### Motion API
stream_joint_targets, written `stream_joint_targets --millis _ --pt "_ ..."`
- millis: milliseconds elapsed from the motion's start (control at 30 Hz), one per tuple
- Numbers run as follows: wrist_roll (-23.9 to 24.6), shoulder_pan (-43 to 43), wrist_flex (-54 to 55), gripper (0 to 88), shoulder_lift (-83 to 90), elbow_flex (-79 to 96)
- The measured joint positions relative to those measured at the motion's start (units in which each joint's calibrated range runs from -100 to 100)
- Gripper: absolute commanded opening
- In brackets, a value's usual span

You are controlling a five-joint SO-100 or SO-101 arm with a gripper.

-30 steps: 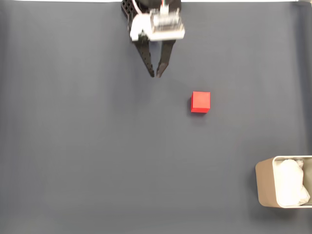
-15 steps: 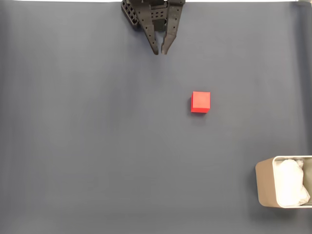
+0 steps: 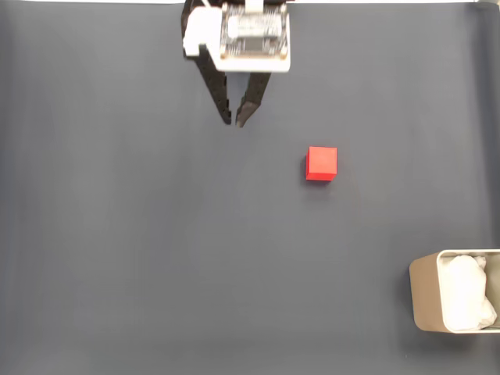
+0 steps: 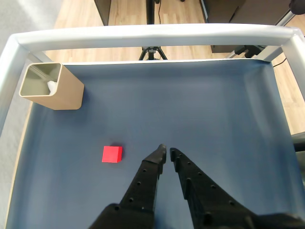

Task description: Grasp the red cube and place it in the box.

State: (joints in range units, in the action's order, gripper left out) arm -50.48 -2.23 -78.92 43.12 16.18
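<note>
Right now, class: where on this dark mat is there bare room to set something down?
Bare dark grey mat fills the fixed view's left half and the stretch between the small red cube and the beige metal box. Tighter spot: between the black two-finger gripper and the cube.

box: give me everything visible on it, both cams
The box is a pale beige, metallic-looking rectangular container with rounded corners and thin walls, standing upright and open-topped on the dark mat. In the fixed view it sits at the lower right, partly cut off by the frame edge, with white lumpy material inside. In the wrist view it stands at the mat's far left corner. Nothing touches it; the red cube lies well apart.
</note>
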Motion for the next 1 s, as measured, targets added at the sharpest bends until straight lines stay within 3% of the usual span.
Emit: stream_joint_targets --millis 333,1000 --pt "-2.83 1.19 6.21 0.0 -5.99 -0.09" --pt "-4.05 16.17 7.24 0.0 -4.78 6.06"
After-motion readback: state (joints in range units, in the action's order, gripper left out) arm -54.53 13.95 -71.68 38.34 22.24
